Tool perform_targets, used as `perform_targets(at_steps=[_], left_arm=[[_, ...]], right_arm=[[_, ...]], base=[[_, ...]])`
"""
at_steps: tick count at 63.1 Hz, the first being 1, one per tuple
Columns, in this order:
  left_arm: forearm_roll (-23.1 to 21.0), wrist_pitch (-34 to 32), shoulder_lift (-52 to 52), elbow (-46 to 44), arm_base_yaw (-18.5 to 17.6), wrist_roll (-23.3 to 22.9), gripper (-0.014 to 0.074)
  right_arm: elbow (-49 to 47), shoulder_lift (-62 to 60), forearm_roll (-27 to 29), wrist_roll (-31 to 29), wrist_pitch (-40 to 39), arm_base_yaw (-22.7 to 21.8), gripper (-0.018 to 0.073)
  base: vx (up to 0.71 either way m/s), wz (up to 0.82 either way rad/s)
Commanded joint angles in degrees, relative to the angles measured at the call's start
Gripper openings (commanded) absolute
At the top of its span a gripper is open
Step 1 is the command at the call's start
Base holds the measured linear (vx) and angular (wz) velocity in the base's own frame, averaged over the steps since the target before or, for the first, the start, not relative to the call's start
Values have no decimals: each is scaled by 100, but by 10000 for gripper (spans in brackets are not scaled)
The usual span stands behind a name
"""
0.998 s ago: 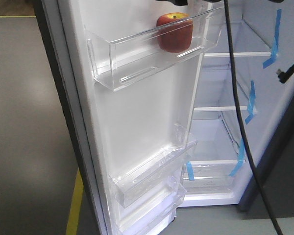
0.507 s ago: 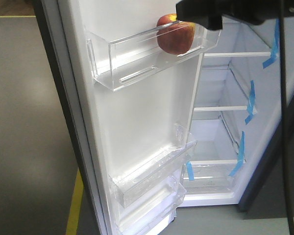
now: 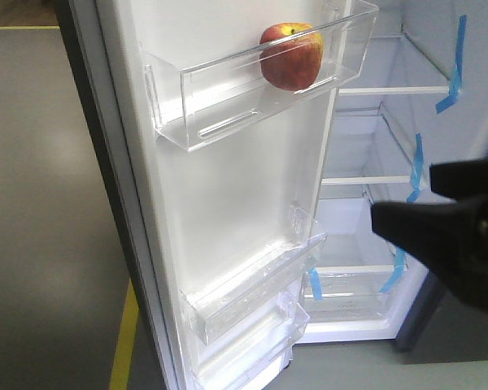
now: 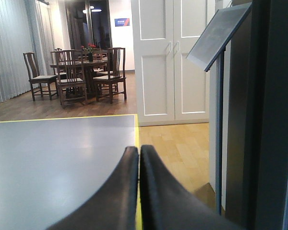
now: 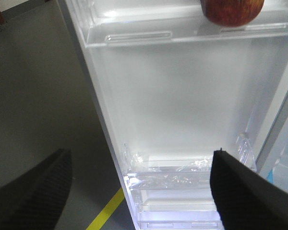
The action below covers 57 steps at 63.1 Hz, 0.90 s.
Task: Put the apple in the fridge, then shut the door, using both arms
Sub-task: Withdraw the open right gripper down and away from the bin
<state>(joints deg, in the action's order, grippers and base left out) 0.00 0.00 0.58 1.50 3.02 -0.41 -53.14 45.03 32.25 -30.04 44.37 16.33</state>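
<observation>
Right gripper fingers standing wide apart, gripping nothing, facing white rear of door. Left gripper fingers pressing together, empty, over grey floor. Apple sitting in upper clear bin, right end; door standing open left of fridge.

The apple is small, round and red, with a yellow patch around the stem. It sits upright in the top clear bin of the door, at the end of the bin nearest to the fridge. The door stands wide open and shows its white rear side, with more clear bins lower down. The fridge has white lining, glass shelves and strips of blue tape on its right wall. The left gripper has its fingers pressed together and faces away into the room. The right gripper has its fingers spread wide, empty, pointing at the door's rear below the apple.
</observation>
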Motion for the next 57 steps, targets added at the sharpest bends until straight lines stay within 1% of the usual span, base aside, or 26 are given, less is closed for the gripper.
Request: perform_targets(at_steps=[1, 14, 30, 43, 51, 57], left_arm=[[0, -443, 88, 123, -18, -56, -6], [0, -443, 88, 123, -18, -56, -6], [0, -443, 88, 123, -18, -56, -6], [0, -443, 88, 123, -18, -56, -6], [0, -443, 88, 123, -18, -56, -6], [0, -443, 88, 123, -18, -56, -6]], right_arm=[[314, -536, 209, -3, -298, -21, 576], [1212, -1564, 635, -3, -80, -21, 576], [1975, -2462, 656, 157, 433, -21, 576], [2434, -2972, 658, 188, 718, -21, 576], [2500, -3116, 668, 188, 813, -21, 576], [2500, -3128, 793, 194, 871, -21, 576]], base=[[0, 0], [0, 0], [0, 0], [0, 0], [0, 0], [0, 0]])
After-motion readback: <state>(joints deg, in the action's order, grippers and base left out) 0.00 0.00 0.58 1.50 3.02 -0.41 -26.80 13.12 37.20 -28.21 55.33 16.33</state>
